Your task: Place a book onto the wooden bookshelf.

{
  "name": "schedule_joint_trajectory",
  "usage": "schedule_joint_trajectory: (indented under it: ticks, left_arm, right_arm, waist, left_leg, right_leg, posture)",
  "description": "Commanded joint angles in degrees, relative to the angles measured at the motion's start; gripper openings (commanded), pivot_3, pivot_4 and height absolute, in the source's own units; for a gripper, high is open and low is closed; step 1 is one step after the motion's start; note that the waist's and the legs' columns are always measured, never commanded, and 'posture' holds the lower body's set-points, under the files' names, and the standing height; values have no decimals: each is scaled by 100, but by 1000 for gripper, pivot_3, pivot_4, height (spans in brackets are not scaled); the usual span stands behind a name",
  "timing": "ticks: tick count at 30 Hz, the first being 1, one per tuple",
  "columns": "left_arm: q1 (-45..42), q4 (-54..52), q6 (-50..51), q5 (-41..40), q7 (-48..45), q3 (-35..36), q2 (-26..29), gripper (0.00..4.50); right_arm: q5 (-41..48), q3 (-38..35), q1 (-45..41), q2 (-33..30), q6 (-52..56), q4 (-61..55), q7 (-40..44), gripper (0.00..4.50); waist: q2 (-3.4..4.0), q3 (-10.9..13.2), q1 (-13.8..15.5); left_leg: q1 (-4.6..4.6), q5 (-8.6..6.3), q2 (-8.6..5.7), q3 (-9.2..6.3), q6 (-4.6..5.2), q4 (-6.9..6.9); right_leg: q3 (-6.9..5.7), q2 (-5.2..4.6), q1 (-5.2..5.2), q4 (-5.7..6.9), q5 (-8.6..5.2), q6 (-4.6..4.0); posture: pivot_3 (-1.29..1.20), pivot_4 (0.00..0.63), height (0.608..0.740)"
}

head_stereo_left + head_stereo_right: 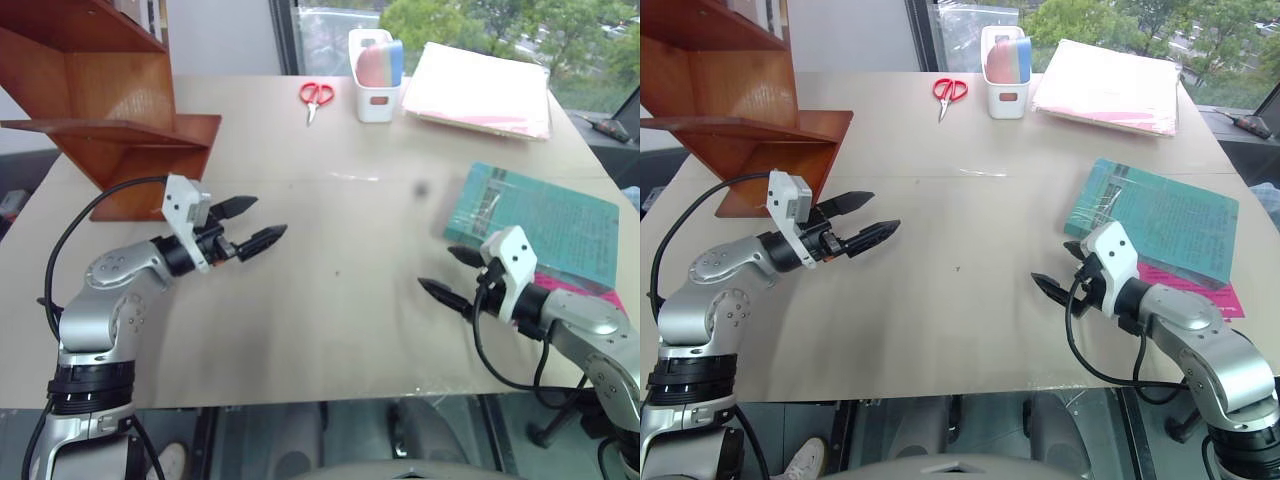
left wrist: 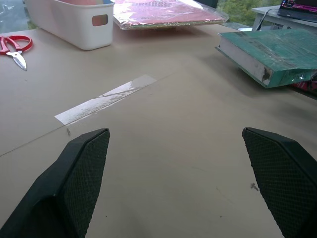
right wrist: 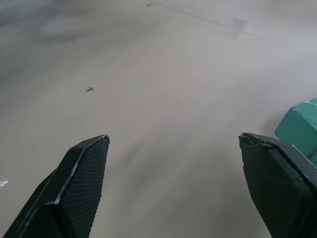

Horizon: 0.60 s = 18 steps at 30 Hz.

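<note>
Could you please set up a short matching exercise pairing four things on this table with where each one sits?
Things:
1. book
2. scissors
3. wooden bookshelf
4. white bin

Places:
A. far left of the table
B. far edge, between the scissors and the pale pink paper stack
C. right side, lying partly on a bright pink book
D. far edge, just left of the white bin

Pairs: 1-C, 2-D, 3-A, 4-B
</note>
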Motion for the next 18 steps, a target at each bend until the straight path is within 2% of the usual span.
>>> schedule_joint_trajectory:
  ticks: [1, 2, 3, 4, 10, 13, 18]
  left_arm:
    - [-108, -150, -2, -214, -230, 131, 117, 4500]
    - [-167, -150, 10, -296, -374, 95, 127, 4500]
    - [-206, -149, 3, -329, -483, 55, 136, 4500]
    - [-229, -147, -3, -356, -561, 28, 132, 4500]
    - [-424, -176, 12, -466, -979, -149, 117, 4500]
    - [-525, -391, 104, -644, -1389, -355, 179, 4500]
    - [-790, -594, -35, -550, -1837, -835, 117, 4500]
  right_arm:
    - [50, -189, -16, -20, -19, -317, -101, 4302]
    - [139, -293, -33, 7, 14, -360, -128, 3791]
    - [216, -364, -55, 13, 34, -390, -129, 3538]
    - [278, -416, -82, 17, 61, -411, -150, 3103]
    - [483, -618, -165, 33, 153, -528, -332, 42]
    - [570, -1033, -321, -60, 460, -422, -633, 10]
    - [73, -2979, -417, -1331, 984, 1135, -835, 10]
  waist:
    - [0, 0, 0]
    - [0, 0, 2]
    - [0, 0, 6]
    - [0, 0, 8]
    - [0, 0, 2]
    - [0, 0, 0]
    - [6, 5, 100]
  left_leg:
    - [0, 0, 0, 0, 0, 0]
    - [0, 0, 0, 0, 0, 0]
    - [-1, 0, 0, 0, 0, 0]
    - [-2, 0, 0, 0, 0, 0]
    - [0, 0, 0, 0, 0, 0]
    - [-2, 0, 0, 1, 0, 1]
    - [-17, -6, -9, 3, 10, 28]
  right_leg:
    - [0, 0, 0, 0, 0, 0]
    - [0, 0, 0, 0, 0, 0]
    - [0, 0, 0, 0, 0, 0]
    - [0, 0, 0, 0, 0, 0]
    - [0, 1, 0, 1, 0, 0]
    - [0, 0, 0, 1, 0, 0]
    - [0, -10, 1, 3, 1, 1]
  posture:
    - [0, 150, 740]
    - [0, 150, 740]
    - [0, 150, 740]
    - [0, 150, 740]
    - [0, 150, 740]
    - [0, 150, 740]
    - [0, 150, 740]
